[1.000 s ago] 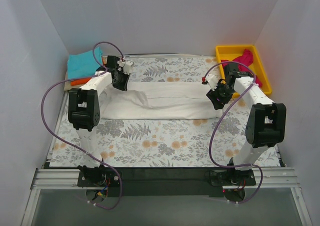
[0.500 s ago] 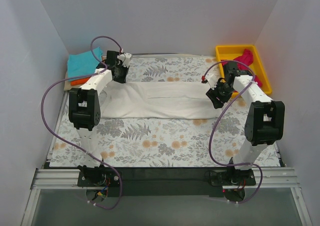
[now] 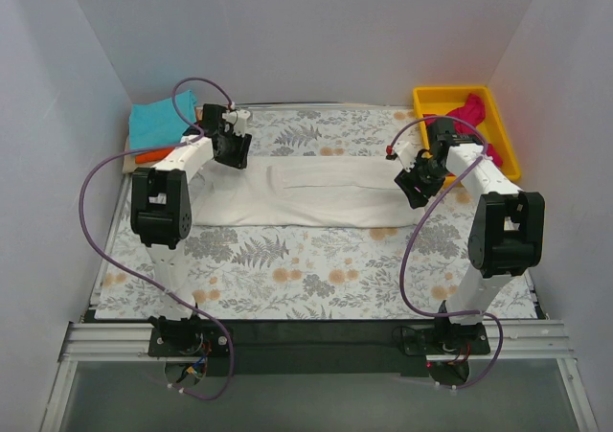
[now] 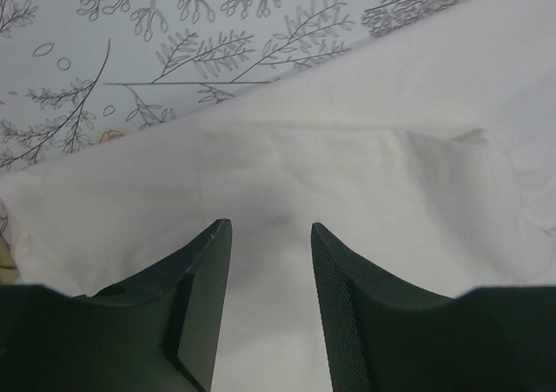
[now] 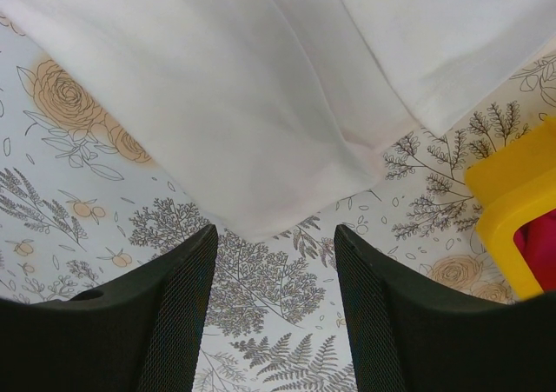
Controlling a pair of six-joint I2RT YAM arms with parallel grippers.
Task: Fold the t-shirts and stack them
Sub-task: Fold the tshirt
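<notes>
From above, the long cream-white cloth t-shirt (image 3: 306, 191) lies folded across the middle of the floral grey table cloth (image 3: 287, 269). Left wrist: the left gripper (image 4: 269, 227) hangs over its left end, jaws apart. Right wrist: the right gripper (image 5: 274, 231), spread wide, sits above its right corner.

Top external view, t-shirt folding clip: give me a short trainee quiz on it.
1. True or false: the left arm's jaws are shut on the cream-white t-shirt.
2. The magenta-pink t-shirt lies: A in the yellow bin; B on the floor; C in the right arm's jaws.
3. Which two t-shirts sit at the far-left corner?
Key: 1 false, they stand open; 2 A; 3 teal t-shirt and orange t-shirt.
</notes>
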